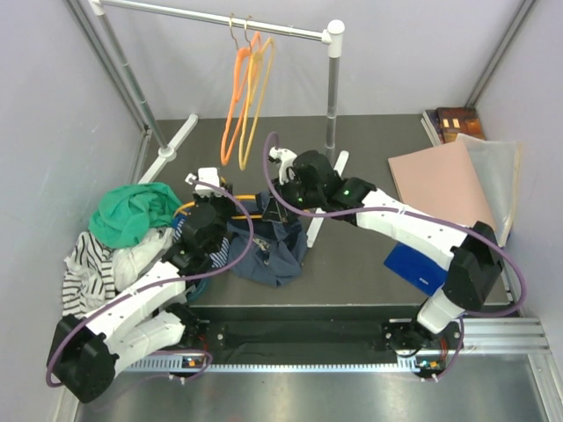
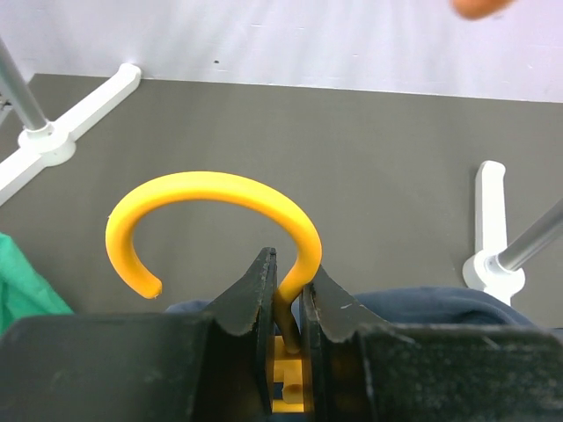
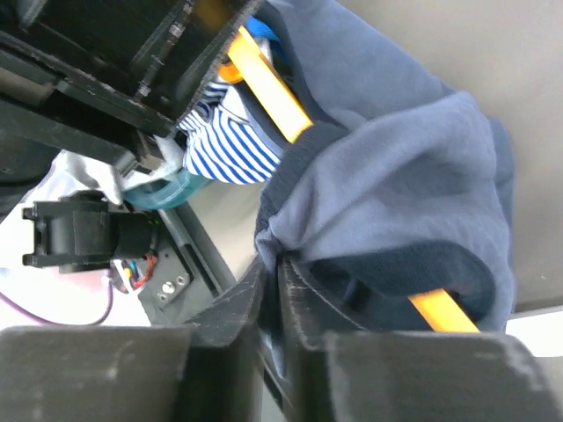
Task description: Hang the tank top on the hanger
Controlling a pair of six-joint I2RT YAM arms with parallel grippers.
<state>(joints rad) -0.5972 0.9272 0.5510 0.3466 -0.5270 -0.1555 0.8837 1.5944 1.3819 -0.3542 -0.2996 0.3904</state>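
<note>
Hanging in dark navy folds above the grey table [image 1: 369, 290], right between the two arms, there's the tank top [image 1: 273, 251], and the amber hanger [image 2: 220, 183] is already partly inside it. The left gripper [image 2: 286, 277] has its jaws pinched tight on the hanger's neck just below the hook, and its wrist camera gives the clearest look at that curved hook, standing free above the table. The right wrist camera shows what the overhead view cannot: a yellow hanger arm running in under the navy cloth and peeking out again lower down, with the right gripper [image 3: 274, 272] pressed together on a folded edge of the tank top. How much of the hanger is covered is hard to tell, since the cloth is bunched and the arms block the middle from above. A blue-and-white striped cloth [image 3: 220, 149] lies just behind the hanger arm, and from above it is spread at the left beside a green garment [image 1: 132, 211]. At the back stands a white clothes rack [image 1: 332, 79] with two orange hangers [image 1: 246, 88] on its rail. Off to the right lie a pink board [image 1: 440, 180], a clear plastic sheet [image 1: 494, 167], a flat blue item [image 1: 413, 264] partly hidden by the right arm, and some brown books [image 1: 457, 119], cut by the wall edge.
</note>
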